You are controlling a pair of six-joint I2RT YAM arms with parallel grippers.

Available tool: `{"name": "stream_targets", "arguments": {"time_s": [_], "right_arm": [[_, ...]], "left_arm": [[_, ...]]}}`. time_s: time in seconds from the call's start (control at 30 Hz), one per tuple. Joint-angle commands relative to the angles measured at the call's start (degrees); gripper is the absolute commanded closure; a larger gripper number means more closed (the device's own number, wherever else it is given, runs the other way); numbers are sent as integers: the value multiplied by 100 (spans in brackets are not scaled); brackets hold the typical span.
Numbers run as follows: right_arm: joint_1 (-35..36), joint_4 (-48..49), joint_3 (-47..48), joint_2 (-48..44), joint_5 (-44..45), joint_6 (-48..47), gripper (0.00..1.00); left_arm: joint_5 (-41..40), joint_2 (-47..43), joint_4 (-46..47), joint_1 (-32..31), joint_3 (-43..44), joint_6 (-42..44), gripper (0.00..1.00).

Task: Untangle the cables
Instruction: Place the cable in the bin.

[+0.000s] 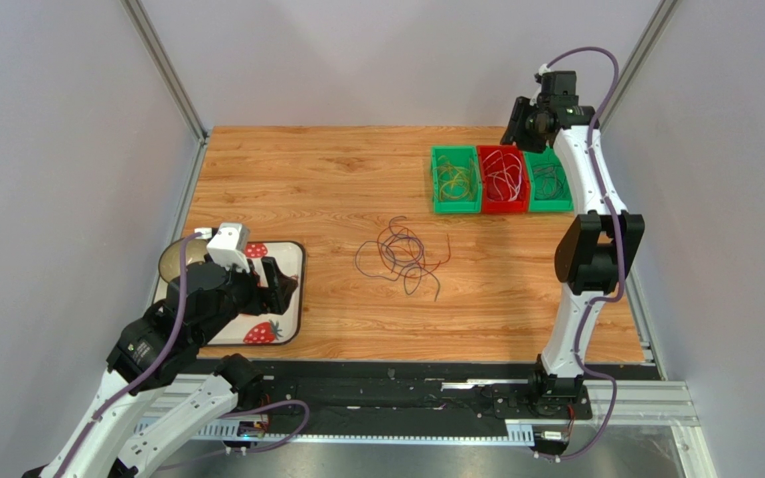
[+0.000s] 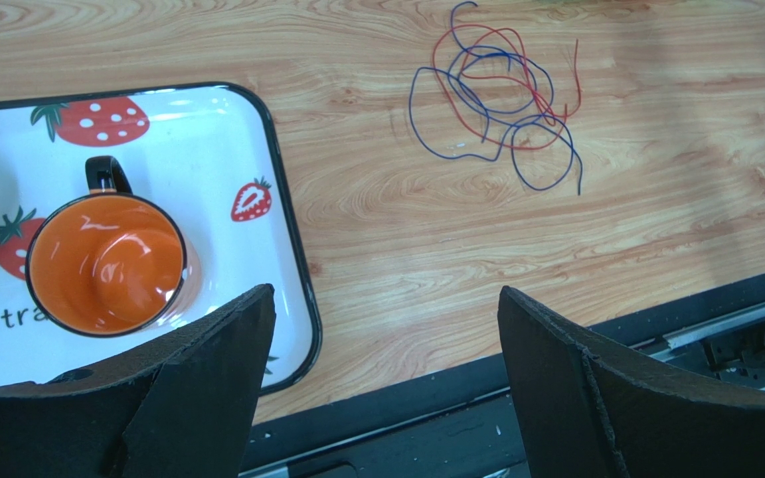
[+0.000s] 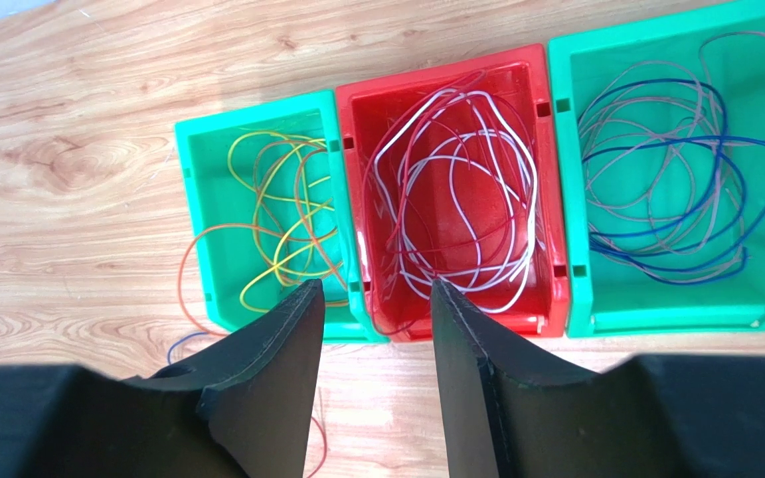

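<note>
Remaining tangle of cables (image 1: 401, 256), red and blue-grey, lies mid-table. The three bins sit at its 1–2 o'clock: left green bin (image 3: 193, 219) holds yellow/orange wires, red bin (image 3: 436, 68) white and red, right green bin (image 3: 656, 30) blue and mauve. Right gripper (image 3: 375, 294) hangs over the bins' far edge, fingers parted with nothing between; left gripper (image 2: 384, 299) sits at the tangle's 8 o'clock over the strawberry tray (image 2: 217, 129) with the orange mug (image 2: 107, 264), fingers spread wide, empty.
</note>
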Motion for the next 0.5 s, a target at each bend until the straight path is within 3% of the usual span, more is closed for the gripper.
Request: {"name": "stream_targets", "arguments": {"time_s": [0.0, 0.2, 0.47], "right_arm": [[-3, -114, 89, -514, 101, 85, 53], [-3, 175, -491, -1190, -136, 313, 53], [462, 693, -2283, -2447, -505, 622, 53]], "left_arm": [[1, 18, 80, 19, 47, 72, 10], [36, 114, 106, 10, 39, 81, 10], [466, 808, 255, 10, 65, -86, 12]]}}
